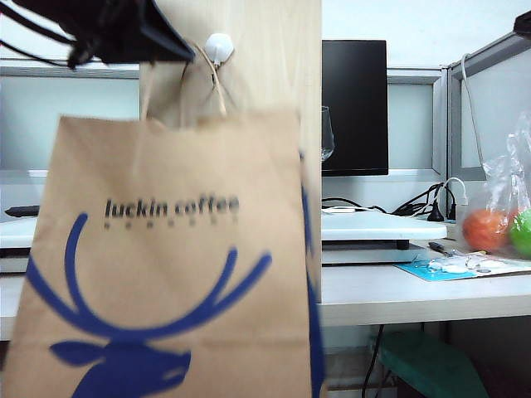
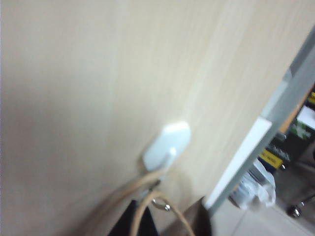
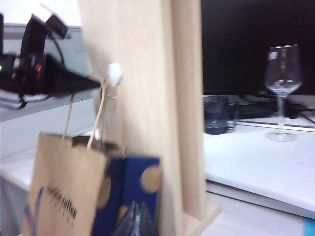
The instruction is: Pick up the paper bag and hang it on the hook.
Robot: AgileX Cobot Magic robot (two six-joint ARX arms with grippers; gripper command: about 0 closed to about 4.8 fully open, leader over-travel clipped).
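The brown paper bag (image 1: 166, 265) printed "luckin coffee" hangs in the air in front of the pale wooden board (image 1: 265, 58). My left gripper (image 1: 184, 55) is shut on its twisted handle (image 2: 147, 206), right beside the white hook (image 1: 218, 47). From the left wrist, the hook (image 2: 167, 141) sits just past my black fingers (image 2: 135, 221), and a handle strand runs up to the hook's base. Whether the handle rests on the hook I cannot tell. The right wrist view shows the bag (image 3: 64, 191), hook (image 3: 114, 73) and left gripper (image 3: 96, 84). My right gripper (image 3: 139, 219) is shut and empty, away from the bag.
A clear plastic bag with orange and green balls (image 1: 506, 215) sits at the far right of the table (image 1: 398, 290). A black monitor (image 1: 354, 106) stands behind. A wine glass (image 3: 282, 73) and a dark cup (image 3: 216, 115) stand beyond the board.
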